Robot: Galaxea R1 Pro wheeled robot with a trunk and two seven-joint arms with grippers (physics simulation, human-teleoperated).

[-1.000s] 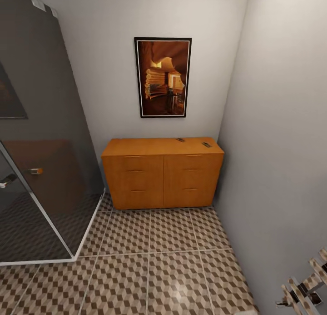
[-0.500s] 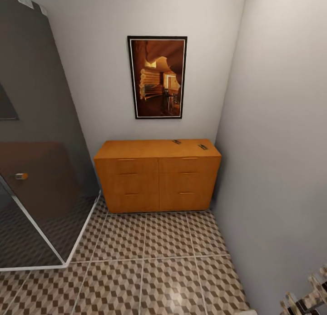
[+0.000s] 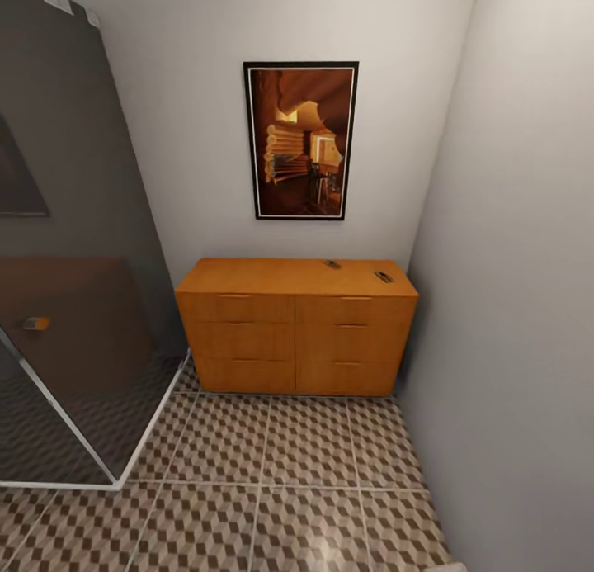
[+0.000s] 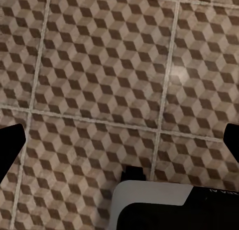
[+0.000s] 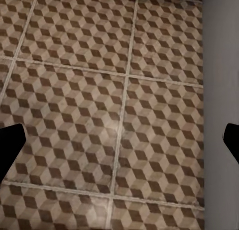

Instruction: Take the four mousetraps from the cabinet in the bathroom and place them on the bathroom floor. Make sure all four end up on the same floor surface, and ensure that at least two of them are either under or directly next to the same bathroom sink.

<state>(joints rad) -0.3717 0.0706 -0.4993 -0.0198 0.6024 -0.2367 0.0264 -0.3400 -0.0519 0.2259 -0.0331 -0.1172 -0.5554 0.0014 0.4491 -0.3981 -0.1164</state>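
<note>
Two mousetraps [image 3: 332, 264] [image 3: 384, 276] lie on the cabinet [image 3: 294, 341] top toward its right end, cabinet against the far wall on the bathroom floor [image 3: 280, 465]; both grippers' fingers [image 4: 11, 143] [image 5: 10, 140] spread wide apart, holding nothing.

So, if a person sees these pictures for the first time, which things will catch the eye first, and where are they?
The wide orange-brown wooden cabinet with six drawer fronts stands against the far wall, in the corner to the right. Directly above it hangs a tall black-framed picture in warm orange tones. On the cabinet's top, toward its right end, lie two small flat dark objects, too small to identify, and the brown and beige cube-patterned floor tiles spread in front.
</note>
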